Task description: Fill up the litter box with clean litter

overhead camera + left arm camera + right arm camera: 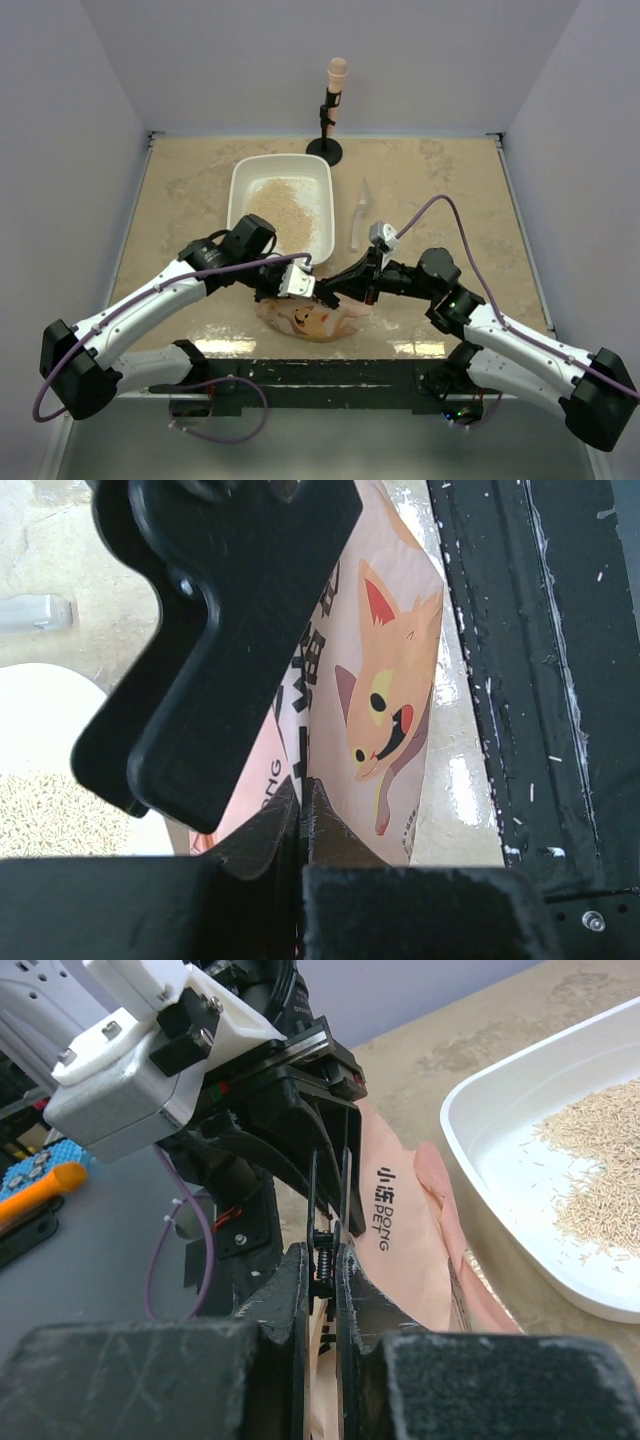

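Locate the litter box at 11 o'clock of the table centre, lying flat with its long axis running 12 to 6 o'clock. Note the clean litter spread thinly over the box floor, with bare white plastic showing toward the 12 o'clock end. Find the pink bag with the cat print at 6 o'clock of the box, at the near table edge, apart from the box rim. Observe the left gripper clamped tight on the bag's upper edge, jaws fully together on the film. Observe the right gripper just beside it at 3 o'clock, jaws pinched almost together, apparently on the same edge. See the clear-handled knife lying at 3 o'clock of the box, and the black stand at 1 o'clock.
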`<state>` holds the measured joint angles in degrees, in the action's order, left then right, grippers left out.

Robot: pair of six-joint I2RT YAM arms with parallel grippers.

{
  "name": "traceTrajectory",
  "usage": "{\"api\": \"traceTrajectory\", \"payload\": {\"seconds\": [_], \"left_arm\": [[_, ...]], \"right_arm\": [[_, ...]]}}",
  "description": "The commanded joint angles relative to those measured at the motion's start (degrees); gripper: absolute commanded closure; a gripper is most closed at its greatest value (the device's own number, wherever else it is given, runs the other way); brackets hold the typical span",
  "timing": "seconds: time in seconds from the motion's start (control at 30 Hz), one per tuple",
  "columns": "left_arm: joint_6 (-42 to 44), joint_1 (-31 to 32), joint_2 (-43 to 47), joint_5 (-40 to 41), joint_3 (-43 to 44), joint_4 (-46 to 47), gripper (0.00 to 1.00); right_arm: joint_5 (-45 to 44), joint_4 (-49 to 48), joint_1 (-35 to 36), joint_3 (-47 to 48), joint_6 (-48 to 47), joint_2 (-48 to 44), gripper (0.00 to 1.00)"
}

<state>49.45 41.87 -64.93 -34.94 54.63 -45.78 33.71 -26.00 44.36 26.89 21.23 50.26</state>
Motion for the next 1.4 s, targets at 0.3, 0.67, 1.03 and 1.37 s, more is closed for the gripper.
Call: {"api": "traceTrajectory", "payload": {"seconds": [0.3, 0.67, 1.03, 1.37], "left_arm": [[-1.2, -0.6, 2.5, -8.9, 3.2, 7.5, 1.00], [-0.8, -1.3, 2.5, -8.9, 3.6, 6.6, 1.00], [0.8, -1.8, 1.7, -9.2, 4.7, 4.6, 1.00], [2.0, -1.8, 1.1, -7.6, 7.1, 1.1, 1.00]], "right_arm": [[-10.1, 5.6, 2.5, 0.1, -6.7, -1.0, 1.00], [-10.7, 9.9, 4.2, -3.7, -4.4, -4.6, 1.00], [-13.5, 15.5, 6.5, -3.4, -3.8, -5.8, 1.00], [-12.4, 22.8, 7.6, 1.1, -2.5, 0.1, 1.00]]}}
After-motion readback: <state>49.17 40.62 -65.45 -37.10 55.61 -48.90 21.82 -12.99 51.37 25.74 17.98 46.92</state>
